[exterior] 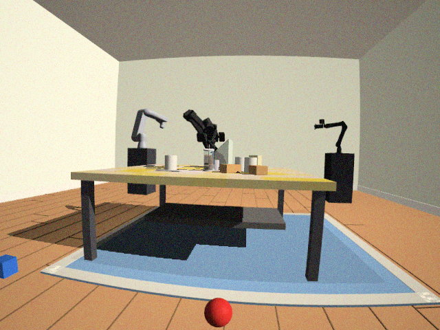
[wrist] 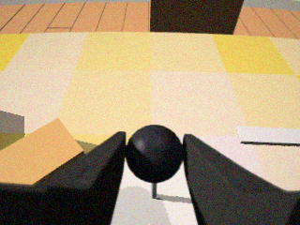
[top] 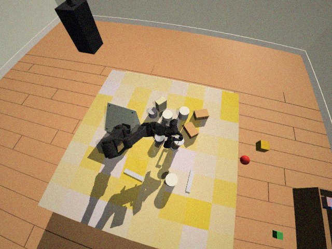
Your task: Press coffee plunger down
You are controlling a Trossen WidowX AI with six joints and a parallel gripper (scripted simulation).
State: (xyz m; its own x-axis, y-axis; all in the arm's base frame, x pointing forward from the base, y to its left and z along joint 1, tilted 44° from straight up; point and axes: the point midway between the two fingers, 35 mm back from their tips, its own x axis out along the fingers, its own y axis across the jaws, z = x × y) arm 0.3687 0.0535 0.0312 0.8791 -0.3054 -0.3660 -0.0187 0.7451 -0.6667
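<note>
The coffee press [top: 175, 146] [exterior: 208, 161] stands upright on the table, a clear cylinder with a light lid [wrist: 133, 206]. Its plunger knob [wrist: 155, 159] is a glossy black ball. A short length of thin rod [wrist: 154, 190] shows between the knob and the lid. My gripper [top: 179, 137] [exterior: 209, 146] [wrist: 154, 140] is above the press, shut on the knob with one finger on each side. In the top view the gripper hides part of the lid. How far down the plunger disc sits inside is too small to tell.
White cylinders [top: 167, 115] [top: 183, 111] and a cream block [top: 161, 104] stand behind the arm. Brown blocks [top: 191, 129] [top: 201, 114] lie near the press. Another white cylinder [top: 171, 179] [exterior: 170, 162] stands apart, between white bars [top: 133, 175] [top: 189, 181]. A grey panel [top: 120, 116] stands beside the arm.
</note>
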